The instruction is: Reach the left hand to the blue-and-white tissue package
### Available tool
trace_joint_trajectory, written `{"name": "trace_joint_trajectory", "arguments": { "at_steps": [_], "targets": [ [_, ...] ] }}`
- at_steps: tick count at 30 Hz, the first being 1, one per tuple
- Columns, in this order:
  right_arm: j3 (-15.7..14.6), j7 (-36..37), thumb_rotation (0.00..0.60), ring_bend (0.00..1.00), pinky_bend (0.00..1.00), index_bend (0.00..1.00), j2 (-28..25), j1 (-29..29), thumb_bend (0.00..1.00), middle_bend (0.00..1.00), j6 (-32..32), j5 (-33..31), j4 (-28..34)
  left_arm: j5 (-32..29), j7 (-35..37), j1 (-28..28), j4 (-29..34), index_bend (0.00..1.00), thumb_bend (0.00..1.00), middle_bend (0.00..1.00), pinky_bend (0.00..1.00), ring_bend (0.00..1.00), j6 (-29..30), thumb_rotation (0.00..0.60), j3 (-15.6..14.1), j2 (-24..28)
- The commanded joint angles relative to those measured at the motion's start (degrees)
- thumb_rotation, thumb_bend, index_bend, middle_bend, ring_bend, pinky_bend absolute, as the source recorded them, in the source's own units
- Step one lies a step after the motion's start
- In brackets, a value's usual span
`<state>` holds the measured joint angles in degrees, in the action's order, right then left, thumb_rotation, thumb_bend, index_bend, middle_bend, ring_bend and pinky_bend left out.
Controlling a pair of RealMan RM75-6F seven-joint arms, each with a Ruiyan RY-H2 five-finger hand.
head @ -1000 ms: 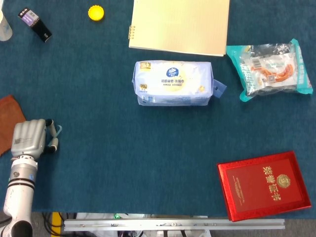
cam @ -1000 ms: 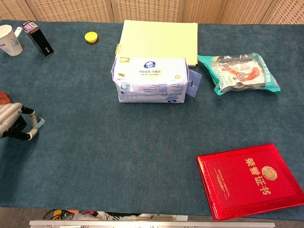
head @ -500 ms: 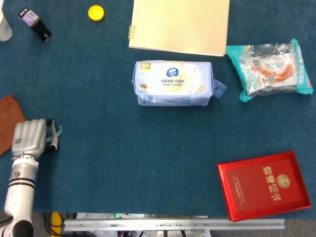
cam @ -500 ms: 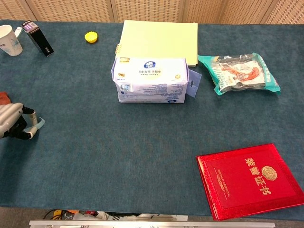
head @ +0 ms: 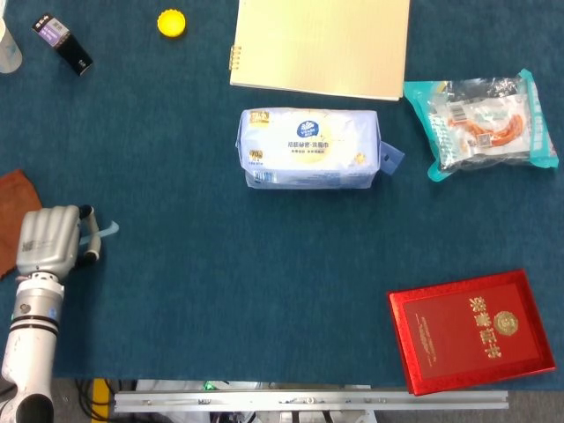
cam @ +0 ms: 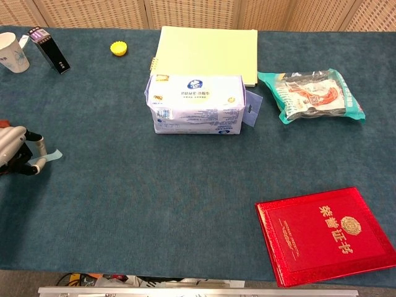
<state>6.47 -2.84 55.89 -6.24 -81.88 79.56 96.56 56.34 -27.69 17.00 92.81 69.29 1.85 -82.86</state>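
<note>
The blue-and-white tissue package (head: 308,149) lies flat at the table's middle, just in front of a yellow notebook; the chest view shows the same package (cam: 197,104). My left hand (head: 51,239) hovers low at the table's left edge, far left of and nearer than the package. It holds a small light-blue tab, with its fingers bent downward and the thumb out to the right. In the chest view only part of this hand (cam: 18,151) shows at the frame's left border. The small light-blue tab sticks out from its fingers. My right hand appears in neither view.
A yellow spiral notebook (head: 322,44) lies behind the package. A teal snack bag (head: 480,122) sits to the right and a red booklet (head: 471,328) at the front right. A yellow cap (head: 171,22), a black box (head: 62,42), a white cup (cam: 12,52) and a brown cloth (head: 12,211) occupy the left side.
My left hand has shifted slightly away from the table's front edge and a little left. The tissue package and the other objects have not moved.
</note>
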Motion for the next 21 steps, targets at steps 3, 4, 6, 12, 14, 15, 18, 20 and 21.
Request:
{"name": "trace_joint_trajectory", "arguments": {
  "at_steps": [3, 4, 6, 12, 14, 15, 18, 20, 21],
  "targets": [
    [0.04, 0.01, 0.6, 0.27, 0.31, 0.38, 0.11, -0.15, 0.36, 0.41, 0.17, 0.1, -0.08, 3.89, 1.95, 0.29, 1.0, 0.55, 0.42, 0.96, 0.9, 0.93, 1.42, 0.6, 0.76, 1.99],
    [0.04, 0.0, 0.6, 0.27, 0.31, 0.38, 0.13, -0.19, 0.36, 0.41, 0.22, 0.16, -0.11, 4.83, 2.51, 0.43, 1.09, 0.55, 0.42, 0.96, 0.9, 0.93, 1.64, 0.6, 0.98, 2.34],
    [0.04, -0.07, 0.6, 0.27, 0.31, 0.38, 0.23, -0.35, 0.36, 0.41, 0.41, 0.25, -0.08, 7.09, 3.66, 0.94, 1.19, 0.54, 0.42, 0.96, 0.9, 0.93, 2.06, 0.6, 1.59, 3.19],
    [-0.08, -0.49, 0.6, 0.27, 0.31, 0.38, 0.6, -0.7, 0.36, 0.41, 0.92, 0.45, 0.1, 11.98, 5.79, 3.55, 1.44, 0.54, 0.42, 0.96, 0.9, 0.93, 1.36, 0.6, 3.66, 5.37],
    [-0.09, -0.64, 0.6, 0.27, 0.31, 0.38, 0.72, -0.76, 0.36, 0.41, 0.96, 0.48, 0.17, 13.62, 6.28, 4.45, 1.31, 0.55, 0.42, 0.96, 0.9, 0.93, 1.29, 0.6, 4.25, 5.61],
    [-0.1, -0.77, 0.6, 0.27, 0.31, 0.38, 0.78, -0.8, 0.36, 0.41, 0.99, 0.5, 0.24, 14.74, 6.69, 5.07, 1.11, 0.55, 0.42, 0.96, 0.9, 0.93, 1.28, 0.6, 4.66, 5.62],
    [-0.11, -1.11, 0.6, 0.27, 0.31, 0.38, 0.92, -0.95, 0.36, 0.41, 1.18, 0.47, 0.37, 17.65, 8.2, 6.72, 0.31, 0.55, 0.42, 0.96, 0.9, 0.93, 1.02, 0.6, 5.51, 5.23],
    [-0.14, -1.31, 0.6, 0.27, 0.31, 0.38, 0.98, -1.07, 0.36, 0.41, 1.39, 0.48, 0.46, 19.25, 9.02, 7.7, -0.57, 0.55, 0.42, 0.96, 0.9, 0.93, 0.78, 0.6, 5.88, 4.83],
    [-0.14, -1.45, 0.6, 0.27, 0.31, 0.38, 1.01, -1.16, 0.36, 0.41, 1.47, 0.51, 0.53, 20.49, 9.37, 8.56, -1.18, 0.55, 0.42, 0.96, 0.9, 0.93, 0.53, 0.6, 6.14, 4.49]
  ]
}}
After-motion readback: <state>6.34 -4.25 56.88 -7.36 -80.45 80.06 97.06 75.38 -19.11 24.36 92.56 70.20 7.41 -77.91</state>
